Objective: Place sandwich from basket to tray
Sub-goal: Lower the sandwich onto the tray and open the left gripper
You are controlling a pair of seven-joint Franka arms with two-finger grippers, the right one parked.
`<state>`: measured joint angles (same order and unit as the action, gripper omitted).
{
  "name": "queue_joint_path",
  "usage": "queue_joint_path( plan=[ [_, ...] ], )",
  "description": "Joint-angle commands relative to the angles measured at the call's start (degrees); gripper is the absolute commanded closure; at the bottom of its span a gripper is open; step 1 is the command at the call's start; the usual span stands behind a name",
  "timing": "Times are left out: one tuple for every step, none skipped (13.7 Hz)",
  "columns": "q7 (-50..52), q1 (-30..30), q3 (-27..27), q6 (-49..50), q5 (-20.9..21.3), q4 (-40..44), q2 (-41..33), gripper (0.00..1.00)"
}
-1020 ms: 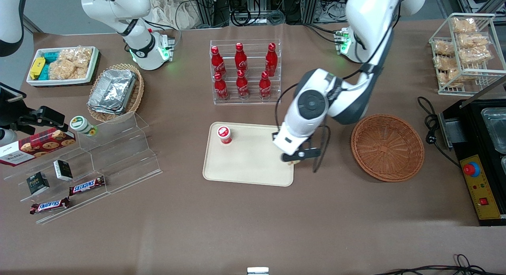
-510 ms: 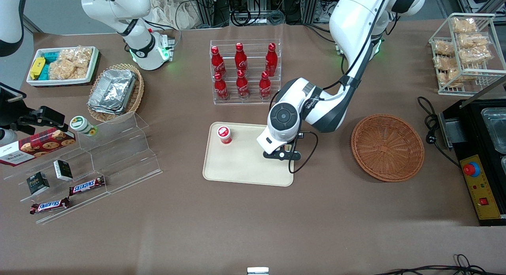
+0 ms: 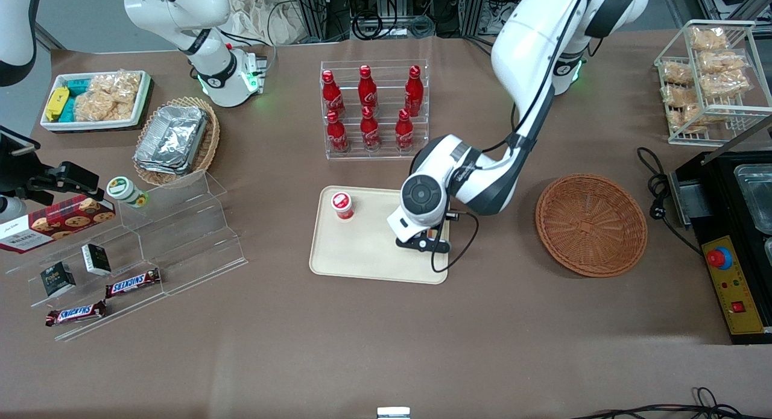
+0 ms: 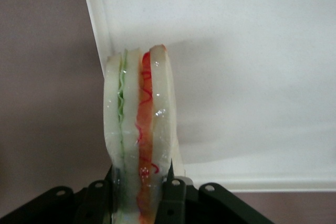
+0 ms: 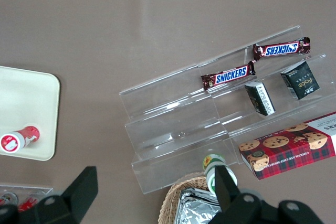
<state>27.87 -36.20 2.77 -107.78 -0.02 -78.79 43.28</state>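
now at the placing step: sandwich (image 4: 139, 135) is out of the basket (image 3: 591, 225) and carried over the tray (image 3: 368, 250). the basket sits empty on the tabletop (image 3: 386, 334), toward the working arm's end, apart from the tray.

gripper (image 3: 422, 243) hangs over the tray's end nearest the basket, close to the rim on the side nearer the basket. in the front view the sandwich itself is hidden under the wrist, so it can't be pointed at there.

wrist view: fingers (image 4: 172, 195) are closed on the sandwich, pinching the two bread faces at the low end, jaws only as wide as the wedge is thick. the wedge stands on edge, green filling on one side, red-orange on the other, bread bulging a bit above the grip. cream tray surface shows under most of it, with the tray corner and bare tabletop right alongside, so it's near the tray edge, not mid tray.

the sandwich doesn't touch the tray yet, it hangs above it.

next move, my read: lower until the wedge rests on the tray, maybe shift a little inward from the rim, then open fingers and lift straight up. soft bread, could stick to a finger or tip over on release. red-capped bottle (image 3: 342, 205) lies at the tray's other end, well apart, no clash likely.
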Motion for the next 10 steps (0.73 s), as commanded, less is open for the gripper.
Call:
queue_joint_path(
  plan=[
    [-1.1,-0.1,-0.4,-0.1,1.3,3.6,3.0,0.66],
    [-1.1,-0.1,-0.4,-1.8,1.3,3.5,3.3,0.66],
    [-0.8,-0.1,-0.4,-3.0,1.3,3.6,3.9,0.65],
    [-0.7,-0.1,-0.4,-3.2,1.3,3.6,4.1,0.62],
    [-0.7,-0.1,-0.4,-3.1,1.3,3.6,3.9,0.54],
    [-0.5,-0.1,-0.5,-2.8,1.4,3.6,3.4,0.25],
    [-0.4,-0.1,-0.5,-2.7,1.4,3.6,3.2,0.08],
    [-0.1,0.0,-0.5,-2.7,1.2,3.6,3.1,0.01],
    [0.6,0.0,-0.5,-2.7,1.0,3.6,2.4,0.00],
    [2.1,0.0,-0.5,-2.7,1.0,3.6,1.6,0.00]
  ],
)
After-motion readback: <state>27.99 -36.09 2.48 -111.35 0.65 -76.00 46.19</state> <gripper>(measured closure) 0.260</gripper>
